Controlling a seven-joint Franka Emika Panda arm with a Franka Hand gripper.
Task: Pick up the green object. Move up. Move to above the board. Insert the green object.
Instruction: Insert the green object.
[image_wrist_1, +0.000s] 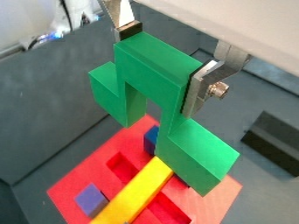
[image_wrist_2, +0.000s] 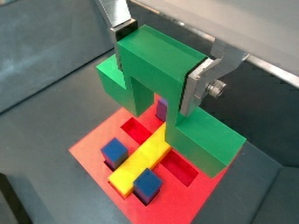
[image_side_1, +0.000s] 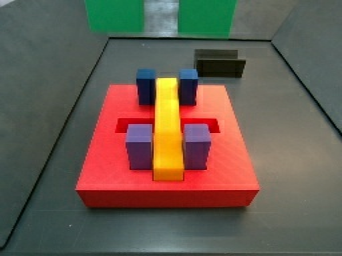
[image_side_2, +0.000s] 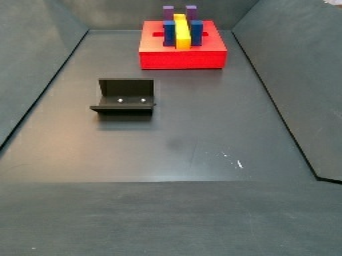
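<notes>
My gripper (image_wrist_1: 166, 59) is shut on the green object (image_wrist_1: 140, 83), its silver fingers clamped on the two sides of the raised centre cube; it shows the same way in the second wrist view (image_wrist_2: 163, 59). The green object (image_wrist_2: 149, 61) hangs in the air over the board (image_wrist_2: 100, 140), arch legs pointing down. The board (image_side_1: 160, 185) is a red slab with a cross slot, a yellow bar (image_side_1: 167, 125) and four blue-purple blocks (image_side_1: 140, 145). In a side view only the lower part of the green object (image_side_1: 114, 15) shows, above the board's far end. The gripper itself is out of both side views.
The fixture (image_side_2: 124, 98) stands on the dark floor apart from the board (image_side_2: 181, 58); it also shows beyond the board in a side view (image_side_1: 221, 63) and in a wrist view (image_wrist_1: 274, 140). Dark walls ring the floor.
</notes>
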